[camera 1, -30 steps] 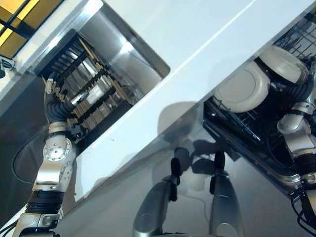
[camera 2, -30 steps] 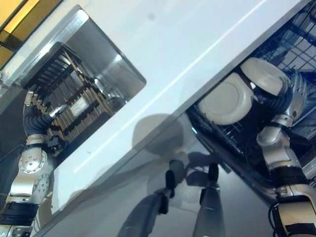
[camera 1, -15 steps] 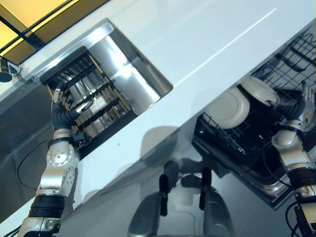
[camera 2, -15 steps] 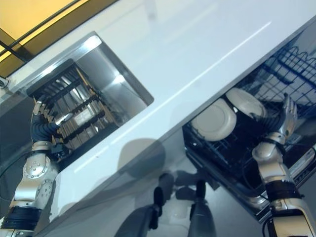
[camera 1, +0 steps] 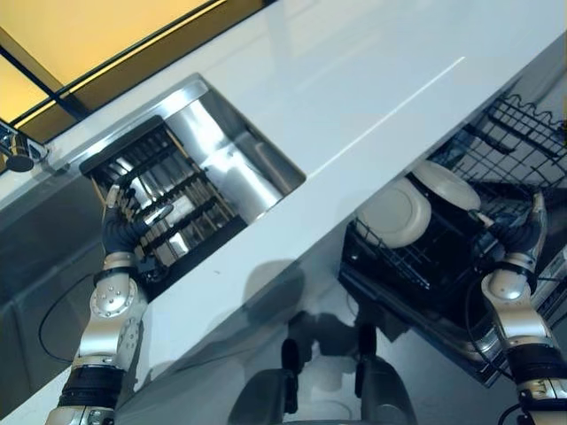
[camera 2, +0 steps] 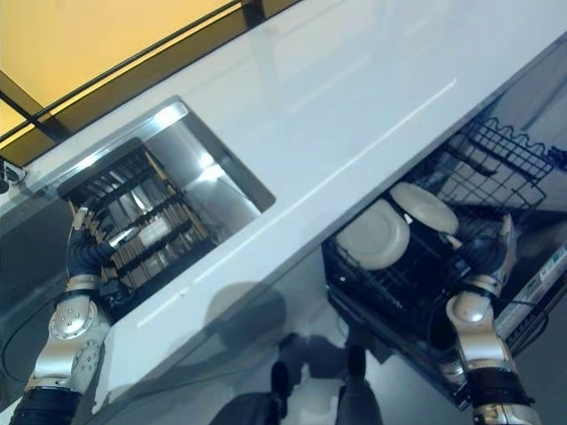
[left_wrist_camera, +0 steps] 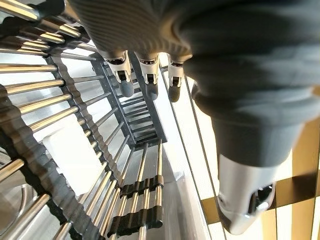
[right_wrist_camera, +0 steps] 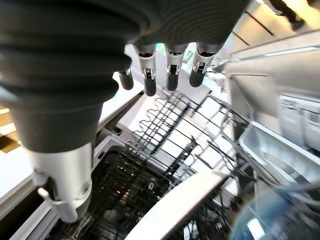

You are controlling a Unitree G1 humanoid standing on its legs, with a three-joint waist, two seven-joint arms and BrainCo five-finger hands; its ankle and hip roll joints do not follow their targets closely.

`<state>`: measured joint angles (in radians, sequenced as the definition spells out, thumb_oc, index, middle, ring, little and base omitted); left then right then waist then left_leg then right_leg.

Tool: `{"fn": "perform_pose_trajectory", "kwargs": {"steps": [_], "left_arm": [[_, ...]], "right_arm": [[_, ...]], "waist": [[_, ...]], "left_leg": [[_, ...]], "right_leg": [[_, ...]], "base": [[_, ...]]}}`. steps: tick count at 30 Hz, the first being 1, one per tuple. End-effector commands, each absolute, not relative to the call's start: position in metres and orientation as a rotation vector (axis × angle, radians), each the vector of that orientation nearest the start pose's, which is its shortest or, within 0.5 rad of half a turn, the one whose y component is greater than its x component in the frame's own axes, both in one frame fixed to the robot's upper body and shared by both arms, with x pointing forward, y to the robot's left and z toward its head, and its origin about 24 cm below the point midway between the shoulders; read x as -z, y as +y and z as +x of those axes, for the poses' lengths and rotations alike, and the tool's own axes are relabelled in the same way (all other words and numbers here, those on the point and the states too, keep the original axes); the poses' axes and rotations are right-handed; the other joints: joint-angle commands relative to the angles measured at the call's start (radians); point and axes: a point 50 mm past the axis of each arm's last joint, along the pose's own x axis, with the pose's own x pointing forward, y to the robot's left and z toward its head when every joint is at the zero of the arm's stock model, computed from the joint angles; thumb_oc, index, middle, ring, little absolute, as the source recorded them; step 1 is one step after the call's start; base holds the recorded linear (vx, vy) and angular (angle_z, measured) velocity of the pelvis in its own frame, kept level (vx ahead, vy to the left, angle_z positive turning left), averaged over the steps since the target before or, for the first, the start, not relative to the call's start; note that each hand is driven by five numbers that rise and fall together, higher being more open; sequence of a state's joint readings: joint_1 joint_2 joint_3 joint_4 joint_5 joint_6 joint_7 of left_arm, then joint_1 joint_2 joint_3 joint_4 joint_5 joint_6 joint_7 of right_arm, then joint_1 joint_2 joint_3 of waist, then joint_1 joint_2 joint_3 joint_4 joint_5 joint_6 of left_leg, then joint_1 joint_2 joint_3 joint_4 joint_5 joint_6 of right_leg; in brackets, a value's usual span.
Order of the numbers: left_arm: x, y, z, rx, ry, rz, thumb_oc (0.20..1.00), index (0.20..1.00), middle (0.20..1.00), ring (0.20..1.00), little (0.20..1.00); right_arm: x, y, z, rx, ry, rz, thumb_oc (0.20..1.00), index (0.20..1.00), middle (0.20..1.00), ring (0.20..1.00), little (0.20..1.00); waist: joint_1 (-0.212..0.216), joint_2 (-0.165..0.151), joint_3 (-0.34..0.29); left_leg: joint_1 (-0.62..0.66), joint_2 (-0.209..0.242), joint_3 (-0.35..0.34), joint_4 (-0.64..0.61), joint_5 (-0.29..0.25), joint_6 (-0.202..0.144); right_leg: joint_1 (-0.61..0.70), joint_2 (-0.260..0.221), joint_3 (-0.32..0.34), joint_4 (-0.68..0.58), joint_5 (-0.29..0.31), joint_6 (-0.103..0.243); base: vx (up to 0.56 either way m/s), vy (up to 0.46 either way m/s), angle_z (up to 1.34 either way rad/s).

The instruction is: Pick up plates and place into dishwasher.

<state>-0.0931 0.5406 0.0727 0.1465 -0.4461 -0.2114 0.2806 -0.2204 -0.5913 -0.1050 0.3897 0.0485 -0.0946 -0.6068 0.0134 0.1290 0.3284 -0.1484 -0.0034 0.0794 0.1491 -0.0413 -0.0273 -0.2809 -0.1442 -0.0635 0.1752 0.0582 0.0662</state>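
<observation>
**Two plates racked in the dishwasher, both robot hands empty**

Two round white ceramic plates are seen standing on edge, side by side and overlapping, in the black wire dishwasher rack [camera 1: 416, 274] pulled out below the surface edge: the nearer plate [camera 1: 395, 212] leans with its base turned outward, and the second plate [camera 1: 446, 184] is set just behind it. A plate rim is also caught edge-on in the right wrist view [right_wrist_camera: 185, 205], with bare wire tines beyond it.

The right robot hand [camera 1: 529, 232] is held beside the rack, just apart from the plates, its fingers [right_wrist_camera: 171, 75] straight and released, with nothing gripped. Further black wire racking [camera 1: 514, 133] is seen behind it.

The long white glossy surface [camera 1: 354, 97] runs diagonally between the dishwasher and a rectangular stainless-steel sink [camera 1: 221, 159] sunk into it. In the sink a dark slatted drying rack with metal rods [camera 1: 155, 190] is laid. The left robot hand [camera 1: 120, 217] is held over this rack, fingers [left_wrist_camera: 145, 70] extended and relaxed, nothing grasped. A pale rectangular object [left_wrist_camera: 72, 150] lies on the rods; what it is cannot be told.
</observation>
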Motion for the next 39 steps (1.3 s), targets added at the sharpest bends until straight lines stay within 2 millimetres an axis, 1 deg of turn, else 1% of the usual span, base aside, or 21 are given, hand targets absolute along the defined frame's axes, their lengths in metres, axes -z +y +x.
{"fn": "perform_pose_trajectory", "kwargs": {"steps": [1,6,10,13,17,19,22,24,30,31,36,39], "left_arm": [[-0.070,0.270,0.253,-0.379,-0.162,0.049,1.000,1.000,1.000,1.000,1.000],[-0.070,0.264,0.258,-0.386,-0.170,0.016,1.000,1.000,1.000,1.000,1.000],[-0.074,0.261,0.261,-0.382,-0.180,0.004,1.000,1.000,1.000,1.000,1.000],[-0.078,0.259,0.265,-0.376,-0.190,-0.003,1.000,1.000,1.000,1.000,1.000],[-0.085,0.254,0.270,-0.368,-0.213,-0.006,1.000,1.000,1.000,1.000,1.000],[-0.086,0.251,0.272,-0.367,-0.220,-0.014,1.000,1.000,1.000,1.000,1.000],[-0.084,0.248,0.270,-0.370,-0.220,-0.031,1.000,1.000,1.000,1.000,1.000],[-0.082,0.245,0.269,-0.373,-0.217,-0.044,1.000,1.000,1.000,1.000,1.000],[-0.075,0.241,0.259,-0.375,-0.204,-0.086,1.000,1.000,1.000,1.000,1.000],[-0.074,0.241,0.258,-0.374,-0.202,-0.090,1.000,1.000,1.000,1.000,1.000],[-0.069,0.239,0.253,-0.361,-0.187,-0.112,1.000,1.000,1.000,1.000,1.000],[-0.069,0.238,0.251,-0.357,-0.182,-0.119,1.000,1.000,1.000,1.000,1.000]], "right_arm": [[-0.119,-0.320,0.278,0.772,-0.255,-0.442,1.000,1.000,1.000,1.000,1.000],[-0.128,-0.318,0.287,0.778,-0.274,-0.404,1.000,1.000,1.000,1.000,1.000],[-0.139,-0.317,0.295,0.777,-0.296,-0.385,1.000,1.000,1.000,1.000,1.000],[-0.146,-0.315,0.301,0.792,-0.312,-0.338,1.000,1.000,1.000,1.000,1.000],[-0.151,-0.310,0.309,0.839,-0.334,-0.286,1.000,1.000,1.000,1.000,1.000],[-0.153,-0.309,0.310,0.897,-0.344,-0.263,1.000,1.000,1.000,1.000,1.000],[-0.149,-0.314,0.303,1.054,-0.354,-0.181,1.000,1.000,1.000,1.000,1.000],[-0.145,-0.319,0.298,1.127,-0.354,-0.146,1.000,1.000,1.000,1.000,1.000],[-0.149,-0.328,0.285,1.316,-0.397,-0.123,1.000,1.000,1.000,1.000,1.000],[-0.149,-0.329,0.283,1.330,-0.399,-0.119,1.000,1.000,1.000,1.000,1.000],[-0.148,-0.339,0.270,1.468,-0.417,-0.092,1.000,1.000,1.000,1.000,1.000],[-0.148,-0.342,0.266,1.505,-0.420,-0.072,1.000,1.000,1.000,1.000,1.000]], "waist": [[-0.012,0.005,0.006],[-0.016,0.032,0.038],[-0.013,0.044,0.060],[-0.012,0.050,0.081],[-0.011,0.062,0.110],[-0.013,0.072,0.124],[-0.020,0.092,0.141],[-0.026,0.109,0.148],[-0.038,0.156,0.158],[-0.038,0.159,0.157],[-0.047,0.179,0.156],[-0.051,0.186,0.155]], "left_leg": [[-0.139,-0.038,-0.007,0.099,-0.030,0.041],[-0.177,-0.045,-0.007,0.115,-0.021,0.039],[-0.222,-0.054,-0.014,0.140,-0.018,0.041],[-0.260,-0.057,-0.014,0.157,-0.016,0.043],[-0.296,-0.059,-0.011,0.156,-0.004,0.046],[-0.308,-0.059,-0.006,0.154,0.001,0.045],[-0.317,-0.061,0.002,0.151,0.008,0.045],[-0.317,-0.063,0.006,0.145,0.011,0.046],[-0.301,-0.067,0.022,0.138,0.009,0.042],[-0.303,-0.067,0.024,0.135,0.014,0.042],[-0.296,-0.069,0.034,0.142,0.006,0.039],[-0.301,-0.068,0.039,0.142,0.011,0.039]], "right_leg": [[-0.018,-0.008,-0.032,0.012,-0.065,0.009],[-0.063,-0.019,-0.025,0.037,-0.068,0.006],[-0.113,-0.025,-0.017,0.067,-0.071,0.007],[-0.155,-0.027,-0.013,0.088,-0.072,0.008],[-0.200,-0.027,-0.009,0.101,-0.069,0.008],[-0.220,-0.030,-0.009,0.111,-0.070,0.007],[-0.241,-0.032,-0.005,0.127,-0.074,0.003],[-0.248,-0.032,0.002,0.131,-0.076,0.000],[-0.247,-0.038,0.017,0.139,-0.091,-0.008],[-0.250,-0.038,0.020,0.136,-0.085,-0.009],[-0.251,-0.040,0.034,0.144,-0.095,-0.011],[-0.257,-0.038,0.042,0.140,-0.089,-0.012]], "base": [[-0.03,0.074,-0.04],[-0.02,0.073,0.00],[-0.03,0.041,0.01],[-0.05,0.013,0.03],[-0.05,0.010,0.02],[-0.03,0.046,0.02],[-0.01,0.070,-0.01],[0.01,0.085,-0.04],[0.03,0.085,-0.06],[0.04,0.064,-0.04],[0.03,0.046,-0.12],[0.01,0.007,-0.01]]}}
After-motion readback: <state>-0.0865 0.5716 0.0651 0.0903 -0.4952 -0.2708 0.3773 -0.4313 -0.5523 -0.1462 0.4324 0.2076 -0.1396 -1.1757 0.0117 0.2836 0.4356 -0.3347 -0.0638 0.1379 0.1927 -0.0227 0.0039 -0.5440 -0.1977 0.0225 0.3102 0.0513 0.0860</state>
